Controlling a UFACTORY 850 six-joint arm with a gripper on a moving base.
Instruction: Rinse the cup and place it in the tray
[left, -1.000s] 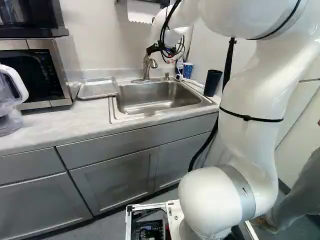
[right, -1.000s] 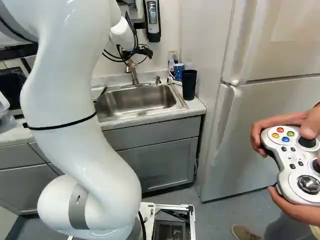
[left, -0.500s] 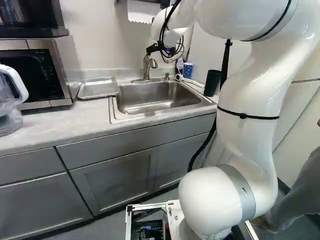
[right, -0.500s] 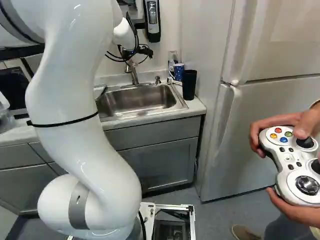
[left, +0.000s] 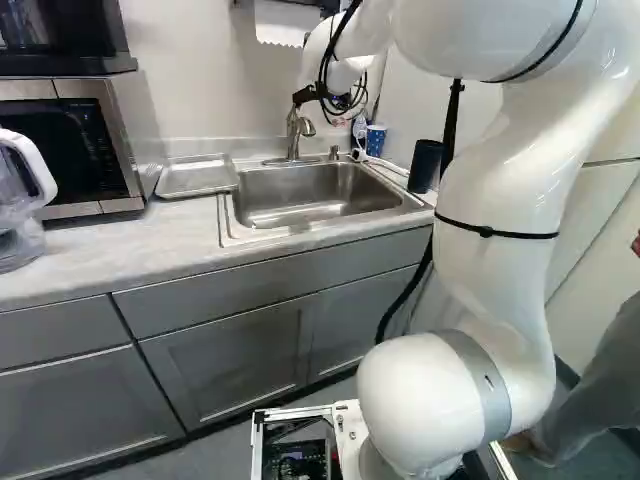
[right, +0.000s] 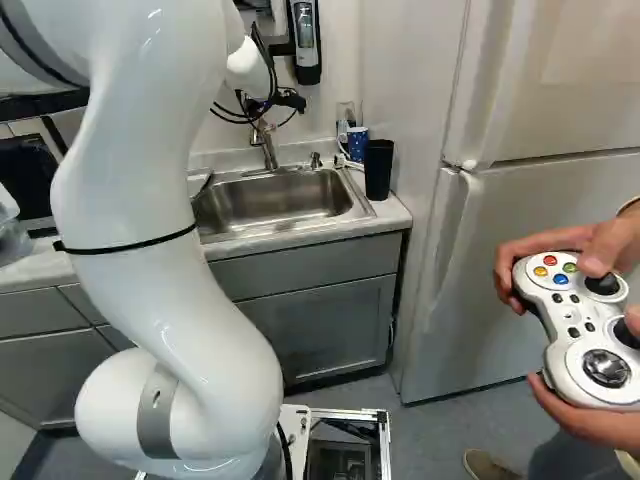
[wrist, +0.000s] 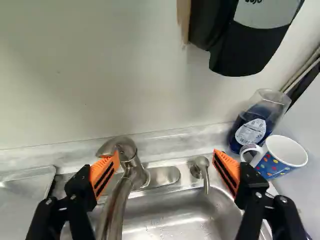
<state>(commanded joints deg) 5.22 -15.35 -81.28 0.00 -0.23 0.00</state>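
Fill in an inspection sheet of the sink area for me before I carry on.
Surface: pale counter around a metal sink; spills, nothing seen.
Job's things: spotted cup upright behind the sink, beside the bottle; tray on the counter beside the sink, nothing seen in it; faucet behind the sink.
Clutter: black tumbler, bottle of blue liquid, clear jug at the left of the left base view.
Gripper: open, nothing held, by the faucet; contact, cannot tell.
Cables: black ones looped at the arm's wrist; white cord near the cup.
Surroundings: microwave, fridge, person's hand on a game controller.
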